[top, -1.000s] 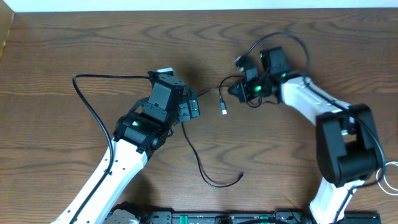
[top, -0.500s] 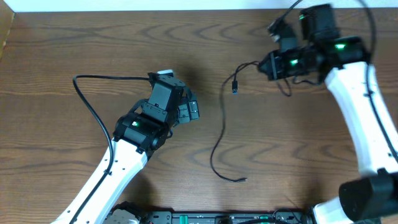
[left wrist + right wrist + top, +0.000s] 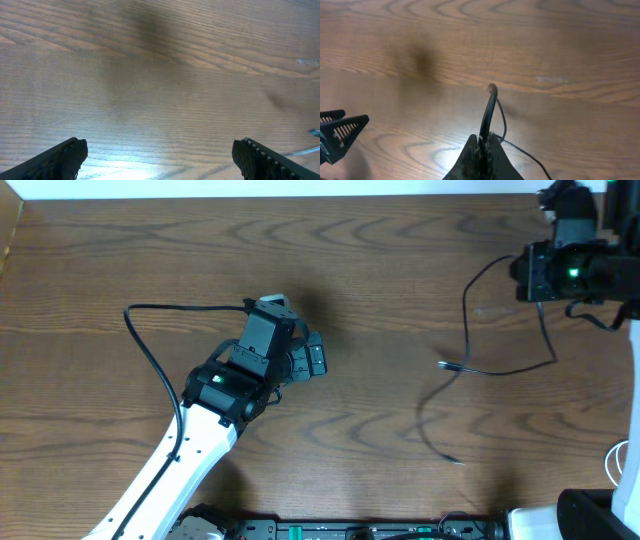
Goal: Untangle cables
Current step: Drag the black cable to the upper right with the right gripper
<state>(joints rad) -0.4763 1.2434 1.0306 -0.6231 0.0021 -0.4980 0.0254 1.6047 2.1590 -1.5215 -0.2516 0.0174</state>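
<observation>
1. At the far right corner of the table (image 3: 100,260), the right gripper (image 3: 520,272) was clamped shut on a black cable (image 3: 466,330). The right wrist view confirmed the cord pinched between closed fingers.
2. From that grip the cable hung in a loose loop towards the middle of the right half. Its small plug (image 3: 443,364) pointed left, and its lower tail was blurred.
3. A white cable (image 3: 612,465) showed only as a thin loop at the right edge, well apart from the black one.
4. The left gripper (image 3: 314,360) sat near the table's centre, its fingers spread wide with nothing between them.
5. Step in hand, by judgement: separating, with the black cord held clear of the rest and no knot visible along it.
6. The next move likely calls for laying the cord down straight, away from the white loop. The free plug end may need steadying by the idle left gripper.
7. No brand, label or writing could be read; only green indicator lights showed on both arms.
</observation>
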